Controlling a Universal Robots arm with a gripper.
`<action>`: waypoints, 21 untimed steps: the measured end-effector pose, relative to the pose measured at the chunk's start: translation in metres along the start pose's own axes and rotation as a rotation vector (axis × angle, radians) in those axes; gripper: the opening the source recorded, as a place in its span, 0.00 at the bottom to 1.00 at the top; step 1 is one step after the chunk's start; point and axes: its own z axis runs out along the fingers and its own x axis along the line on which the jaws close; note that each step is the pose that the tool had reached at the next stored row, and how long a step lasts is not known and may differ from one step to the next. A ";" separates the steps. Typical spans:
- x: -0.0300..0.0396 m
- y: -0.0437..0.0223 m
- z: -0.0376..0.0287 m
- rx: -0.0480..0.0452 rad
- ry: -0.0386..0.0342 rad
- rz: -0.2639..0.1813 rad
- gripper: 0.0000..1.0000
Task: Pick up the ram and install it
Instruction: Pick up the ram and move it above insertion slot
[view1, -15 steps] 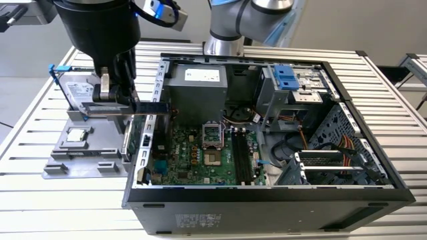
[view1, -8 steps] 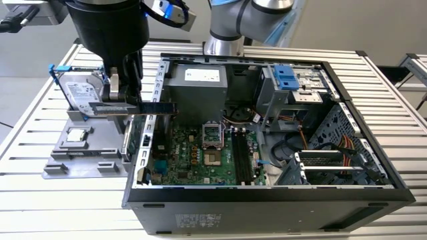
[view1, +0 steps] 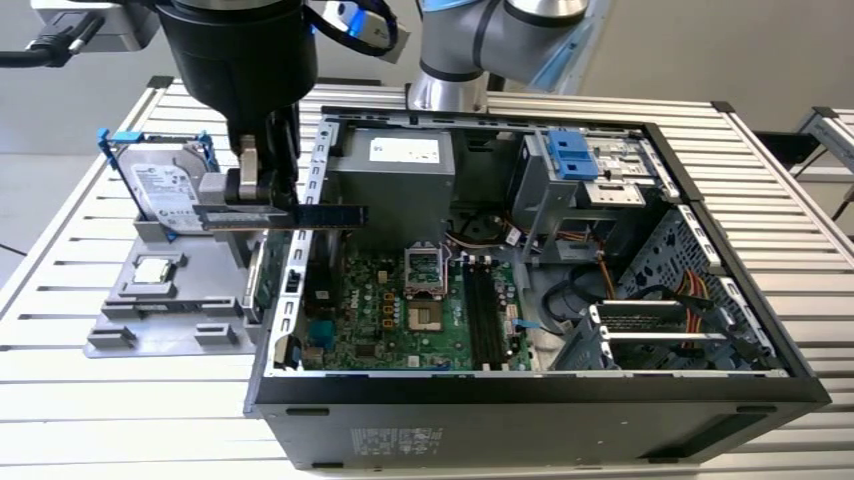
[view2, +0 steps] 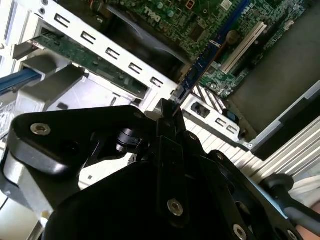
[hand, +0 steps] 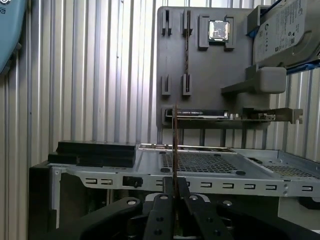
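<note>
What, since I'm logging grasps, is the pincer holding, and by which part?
The slim, dark blue-green ram stick, clamped in the pincer near its middle; one end juts free over the open black computer case's edge.

Slatted metal table (view1: 80, 400) bears an open computer case (view1: 534, 420) and grey tray (view1: 167, 322).
</note>
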 end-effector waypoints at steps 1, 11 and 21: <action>0.0000 -0.0013 0.0000 0.0000 -0.0001 0.000 0.00; 0.0004 -0.0154 -0.0002 0.0000 0.0000 0.000 0.00; 0.0008 -0.0299 -0.0005 0.0000 0.0000 0.000 0.00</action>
